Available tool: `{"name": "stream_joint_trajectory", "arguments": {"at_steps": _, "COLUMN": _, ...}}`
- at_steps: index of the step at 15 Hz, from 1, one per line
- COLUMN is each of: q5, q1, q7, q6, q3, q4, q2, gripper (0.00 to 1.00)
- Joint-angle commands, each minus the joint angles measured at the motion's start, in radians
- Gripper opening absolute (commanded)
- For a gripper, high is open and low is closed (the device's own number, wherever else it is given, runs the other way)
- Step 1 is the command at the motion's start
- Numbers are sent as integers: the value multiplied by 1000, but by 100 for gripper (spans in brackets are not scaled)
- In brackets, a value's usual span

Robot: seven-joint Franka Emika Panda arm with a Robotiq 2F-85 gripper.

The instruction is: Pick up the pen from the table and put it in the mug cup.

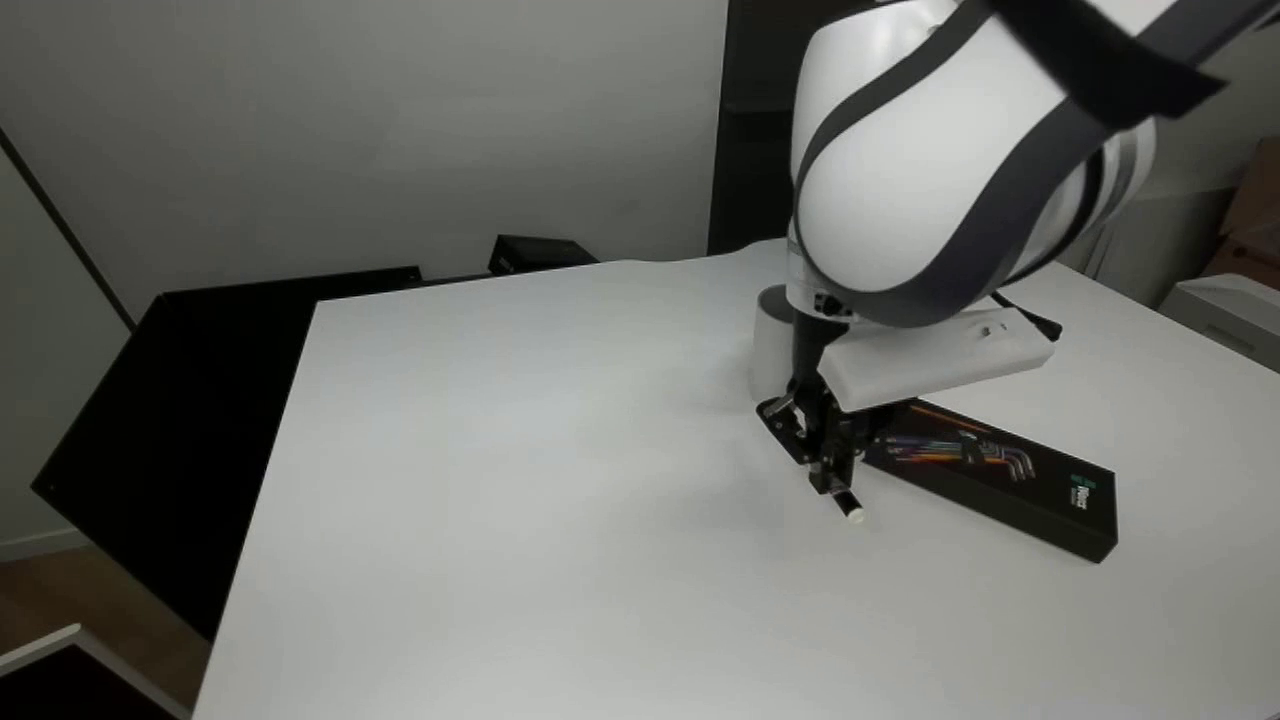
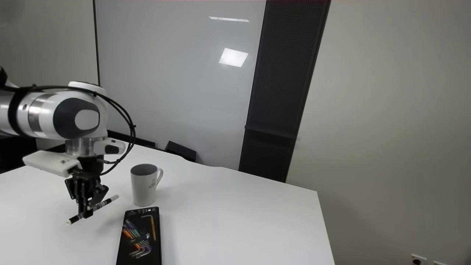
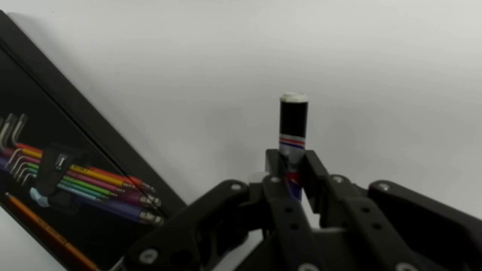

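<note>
Black fingers (image 3: 315, 168) pinched right onto the pen (image 3: 293, 119), ends poking out both sides, mug (image 2: 142, 189) chilling near them

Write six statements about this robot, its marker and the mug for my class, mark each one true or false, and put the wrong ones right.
1. The pincer is closed on the marker. True.
2. The mug is lying on its side. False: the mug stands upright.
3. The hex-key box lies on the white table. True.
4. The marker is already inside the mug. False: it is in the pincer, outside the mug.
5. The mug looks darker inside than outside. True.
6. In the wrist view, the marker's far end is bright green. False: it is white, next to a black stretch.
</note>
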Motion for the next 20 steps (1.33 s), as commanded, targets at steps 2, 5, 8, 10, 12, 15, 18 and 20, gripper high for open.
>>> {"name": "stream_joint_trajectory", "arguments": {"at_steps": 2, "q5": 9, "q1": -1, "q7": 104, "q6": -286, "q3": 24, "q4": 112, "q2": -63, "gripper": 7}}
{"name": "stream_joint_trajectory", "arguments": {"at_steps": 5, "q5": 39, "q1": 6, "q7": 236, "q6": -472, "q3": 43, "q4": 194, "q2": -89, "gripper": 7}}
{"name": "stream_joint_trajectory", "arguments": {"at_steps": 8, "q5": 70, "q1": 4, "q7": 334, "q6": -609, "q3": 62, "q4": 267, "q2": -100, "gripper": 7}}
{"name": "stream_joint_trajectory", "arguments": {"at_steps": 10, "q5": 94, "q1": -4, "q7": 362, "q6": -668, "q3": 77, "q4": 304, "q2": -105, "gripper": 7}}
{"name": "stream_joint_trajectory", "arguments": {"at_steps": 12, "q5": 130, "q1": -14, "q7": 391, "q6": -717, "q3": 83, "q4": 337, "q2": -105, "gripper": 7}}
{"name": "stream_joint_trajectory", "arguments": {"at_steps": 15, "q5": 173, "q1": -27, "q7": 443, "q6": -741, "q3": 79, "q4": 378, "q2": -97, "gripper": 7}}
{"name": "stream_joint_trajectory", "arguments": {"at_steps": 18, "q5": 205, "q1": -54, "q7": 459, "q6": -765, "q3": 73, "q4": 429, "q2": -84, "gripper": 7}}
{"name": "stream_joint_trajectory", "arguments": {"at_steps": 20, "q5": 241, "q1": -82, "q7": 447, "q6": -772, "q3": 73, "q4": 462, "q2": -80, "gripper": 7}}
